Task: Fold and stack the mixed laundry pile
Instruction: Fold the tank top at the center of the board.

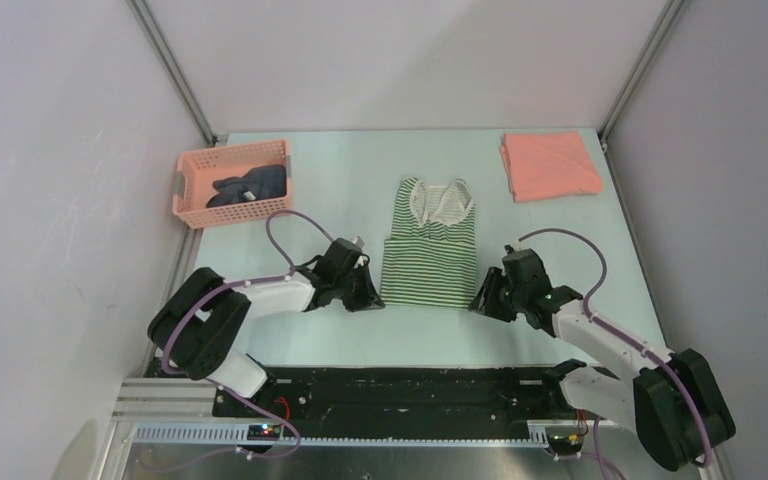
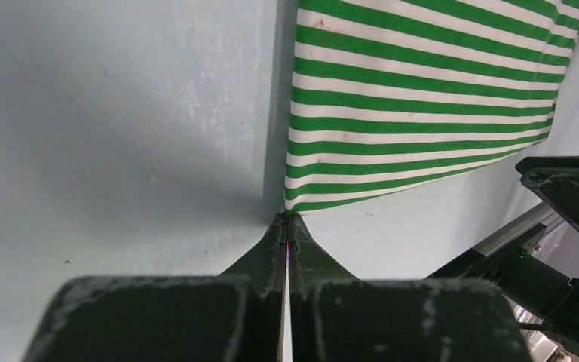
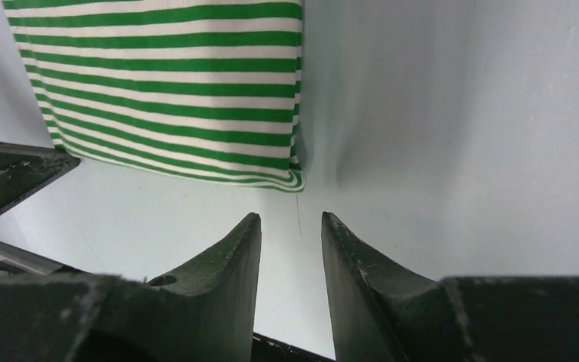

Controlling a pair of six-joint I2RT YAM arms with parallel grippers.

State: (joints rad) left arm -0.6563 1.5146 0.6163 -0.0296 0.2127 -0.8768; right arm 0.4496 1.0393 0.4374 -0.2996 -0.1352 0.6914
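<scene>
Left gripper (image 2: 288, 226) is closed, tips touching the striped shirt's (image 2: 422, 98) near hem corner; grip unclear. Right gripper (image 3: 290, 222) stands part open short of the other corner, likely for a 2-armed fold of the flat-lying shirt.

No legible text, label or number anywhere.
</scene>
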